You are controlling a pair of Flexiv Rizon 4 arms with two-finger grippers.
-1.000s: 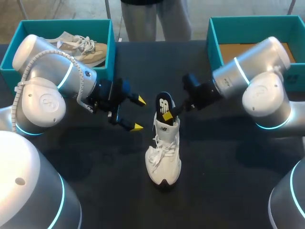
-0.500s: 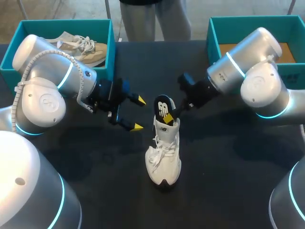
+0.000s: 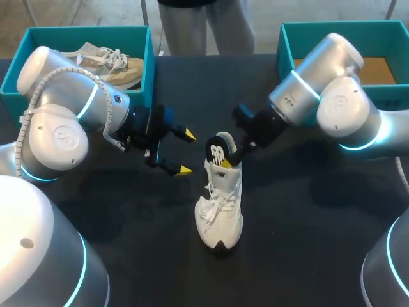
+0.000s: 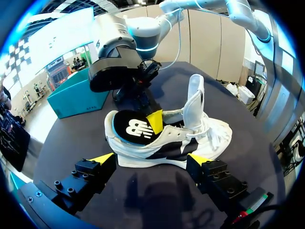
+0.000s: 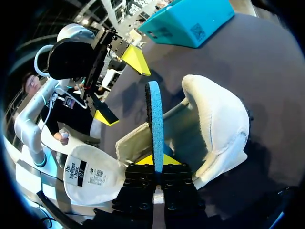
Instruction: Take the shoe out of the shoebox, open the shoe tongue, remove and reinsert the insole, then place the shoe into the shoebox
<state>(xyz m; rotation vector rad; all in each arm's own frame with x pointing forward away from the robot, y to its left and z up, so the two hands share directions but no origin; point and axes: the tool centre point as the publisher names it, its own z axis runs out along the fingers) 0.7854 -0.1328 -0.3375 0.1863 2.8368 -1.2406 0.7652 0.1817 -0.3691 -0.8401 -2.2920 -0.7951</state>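
- The white lace-up sneaker (image 3: 219, 208) stands on its sole near the middle of the black tabletop (image 3: 307, 243). Its toe points toward the robot and its heel away, and it is outside both boxes.
- Its white padded tongue (image 4: 193, 98) is pulled up and stands clear of the heel opening, so the mouth of the sneaker is wide.
- A black foam insole with a white logo and blue underside (image 3: 218, 152) rises steeply out of the heel. Its lower end is inside the sneaker and its upper end is in the air.
- The right claw (image 3: 227, 161) comes in from the right behind the heel and is clamped on the insole. In the right wrist view the blue edge runs between the two yellow tips, with one tip pressed to each face.
- The left claw (image 3: 186, 152) hangs left of the heel with its fingers spread wide, holding nothing and not touching the sneaker. In the left wrist view the sneaker lies just ahead of the gap.
- At the far left, a teal cardboard shoebox (image 3: 151, 57) holds a beige lace-up shoe (image 3: 118, 64).
- At the far right, a second teal shoebox (image 3: 286, 51) shows its brown cardboard floor.
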